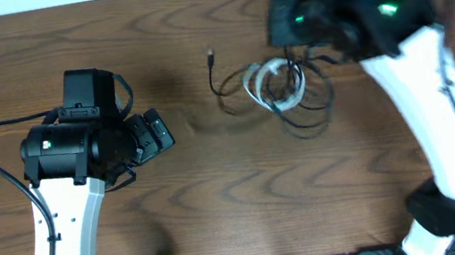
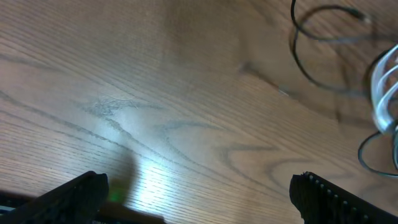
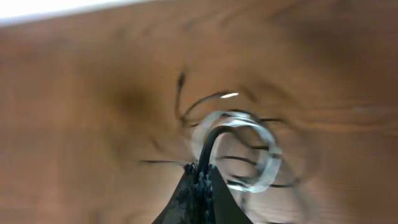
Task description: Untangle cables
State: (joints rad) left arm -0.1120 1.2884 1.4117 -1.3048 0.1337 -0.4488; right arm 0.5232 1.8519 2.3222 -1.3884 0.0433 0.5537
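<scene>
Right tool (image 3: 202,182): mine, pinched closed on one black cable (image 3: 210,140) rising from the tangle. Left tool (image 2: 199,190): spread wide, empty, over the tabletop (image 2: 186,93). Cables (image 1: 280,88) beyond lie tangled with a white cable (image 3: 266,155); my pull may drag the whole bundle along.

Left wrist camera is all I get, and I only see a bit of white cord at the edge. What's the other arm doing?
Observer: The right gripper is shut on a black cable, which arcs up out of its tip.
Operator: Is the white one all messy?
Observer: The white cable is wound into a round coil, lying just beyond that gripper.
</scene>
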